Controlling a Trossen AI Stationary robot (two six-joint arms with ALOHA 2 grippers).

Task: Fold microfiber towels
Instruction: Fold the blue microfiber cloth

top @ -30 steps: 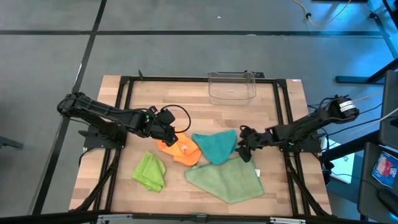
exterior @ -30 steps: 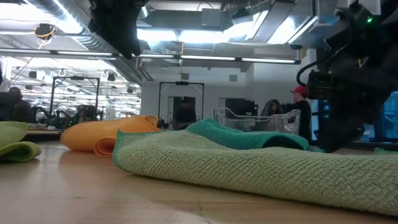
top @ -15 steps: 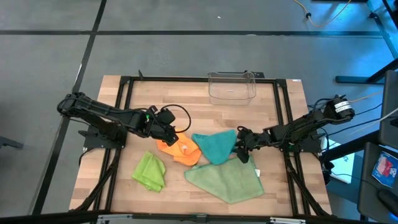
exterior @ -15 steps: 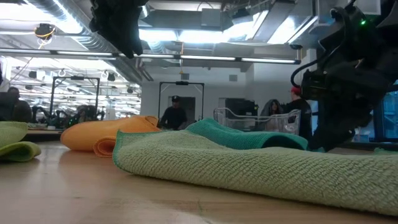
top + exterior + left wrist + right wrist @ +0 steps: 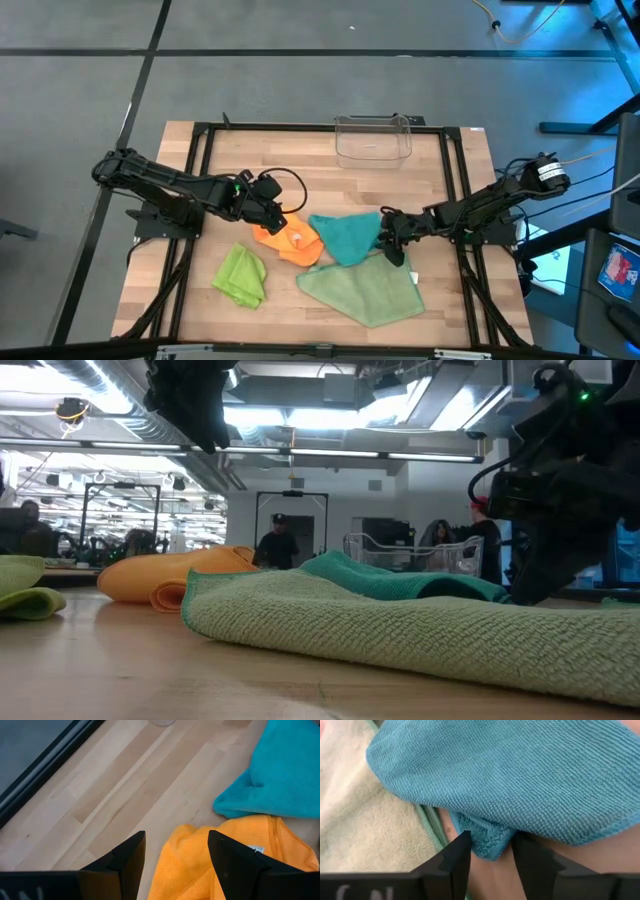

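Observation:
The teal towel (image 5: 345, 235) lies crumpled mid-table, its near edge over the far edge of the pale sage towel (image 5: 365, 290). The orange towel (image 5: 288, 242) lies bunched just left of it, and the lime towel (image 5: 242, 275) lies further left and nearer. My right gripper (image 5: 388, 238) is at the teal towel's right corner, closing on it. My left gripper (image 5: 175, 847) hangs open above the far left edge of the orange towel (image 5: 200, 865), touching nothing. My right gripper is closing around a folded corner of the teal towel (image 5: 487, 845) with its two fingers (image 5: 452, 862); the fold fills the gap between them. The fingers slant down from the table's right side. The towel lies slack on the table and on the sage towel (image 5: 365, 825).
A clear plastic bin (image 5: 372, 140) stands at the table's far edge. A black frame (image 5: 200, 180) runs around the tabletop. Bare wood (image 5: 300, 170) lies between the bin and the towels. People move in the room beyond (image 5: 275, 540).
My right gripper has rolled and tipped a little while edging toward the teal towel's right corner. The towels lie as they did.

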